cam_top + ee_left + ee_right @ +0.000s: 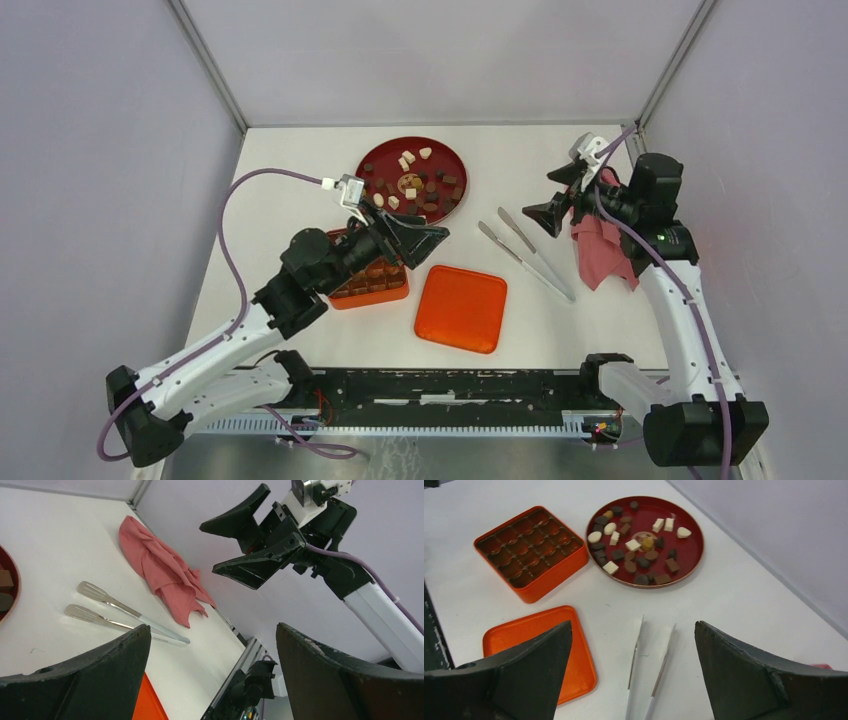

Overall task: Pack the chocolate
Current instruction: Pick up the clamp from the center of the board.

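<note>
The chocolate (pixel 410 182) (pixel 633 545) is several small dark brown and cream pieces on a red plate (pixel 445 150) (pixel 685 552) at the back of the table. An orange box (pixel 372 290) (pixel 531 552) with a dark grid of compartments sits left of centre. My left gripper (pixel 432 243) (pixel 212 627) hangs open above the box's right edge, holding nothing. My right gripper (pixel 552 195) (pixel 633 623) (pixel 209 549) is open at the right, raised above the table near the metal tongs (pixel 525 255) (pixel 649 670) (pixel 125 615), also holding nothing.
The box's orange lid (pixel 461 308) (pixel 539 650) lies flat in front of the tongs, near the middle. A crumpled pink cloth (pixel 603 250) (pixel 165 572) lies under the right arm by the right wall. Grey walls close in the table on three sides.
</note>
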Controlling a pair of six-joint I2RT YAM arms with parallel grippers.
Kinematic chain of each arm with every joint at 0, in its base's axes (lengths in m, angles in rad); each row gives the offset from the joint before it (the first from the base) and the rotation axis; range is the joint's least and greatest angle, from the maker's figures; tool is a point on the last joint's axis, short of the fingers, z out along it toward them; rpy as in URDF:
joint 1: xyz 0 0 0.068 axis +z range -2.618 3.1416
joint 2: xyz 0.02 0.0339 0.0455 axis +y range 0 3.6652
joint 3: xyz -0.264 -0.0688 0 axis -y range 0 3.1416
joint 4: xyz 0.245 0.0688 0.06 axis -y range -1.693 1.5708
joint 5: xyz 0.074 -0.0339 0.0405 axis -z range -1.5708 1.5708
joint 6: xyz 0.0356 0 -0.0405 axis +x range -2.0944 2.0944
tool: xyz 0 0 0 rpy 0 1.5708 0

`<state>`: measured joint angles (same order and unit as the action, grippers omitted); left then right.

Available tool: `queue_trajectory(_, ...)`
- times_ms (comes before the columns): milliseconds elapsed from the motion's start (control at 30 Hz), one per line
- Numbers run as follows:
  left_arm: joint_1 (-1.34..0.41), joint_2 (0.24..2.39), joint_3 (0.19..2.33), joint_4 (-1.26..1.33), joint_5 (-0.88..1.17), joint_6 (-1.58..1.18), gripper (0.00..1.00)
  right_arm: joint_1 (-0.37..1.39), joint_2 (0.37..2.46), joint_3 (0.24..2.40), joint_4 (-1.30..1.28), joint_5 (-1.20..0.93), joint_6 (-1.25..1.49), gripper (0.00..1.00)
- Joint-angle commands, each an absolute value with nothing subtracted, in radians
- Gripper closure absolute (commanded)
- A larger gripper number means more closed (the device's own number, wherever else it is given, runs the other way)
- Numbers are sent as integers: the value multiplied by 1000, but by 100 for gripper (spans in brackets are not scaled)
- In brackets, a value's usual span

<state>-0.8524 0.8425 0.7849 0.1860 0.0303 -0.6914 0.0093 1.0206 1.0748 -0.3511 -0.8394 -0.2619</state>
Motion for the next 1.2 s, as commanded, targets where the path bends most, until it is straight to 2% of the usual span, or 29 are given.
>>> queue_trajectory(0, -789, 899, 704, 384, 164, -755, 0, 5, 1052, 993, -251, -1055, -341, 2)
queue_trajectory(100, -599, 968, 600, 629, 371, -953, 0, 6, 1073, 967, -273, -1005, -452, 2)
queue_trajectory(167, -476, 1016, 540, 817, 469, -1093, 0, 44, 1072, 938, -290, -853, -536, 2)
queue_trajectory(233, -405, 1049, 528, 900, 523, -1157, 1, 104, 1078, 914, -304, -690, -575, 2)
queue_trajectory(367, -389, 1025, 610, 597, 501, -979, 1, 190, 1133, 877, -304, -480, -594, 4)
queue_trajectory(433, -388, 997, 664, 397, 435, -872, 1, 209, 1181, 871, -286, -398, -574, 9)
queue_trajectory(533, -388, 960, 710, 205, 347, -789, 2, 211, 1287, 904, -284, -329, -523, 21)
queue_trajectory(733, -388, 884, 631, 216, 338, -810, 4, 210, 1444, 979, -297, -304, -499, 42)
queue_trajectory(967, -390, 830, 543, 307, 356, -853, 6, 197, 1516, 948, -268, -314, -488, 56)
queue_trajectory(1167, -391, 821, 493, 366, 365, -872, 7, 179, 1577, 938, -271, -354, -480, 59)
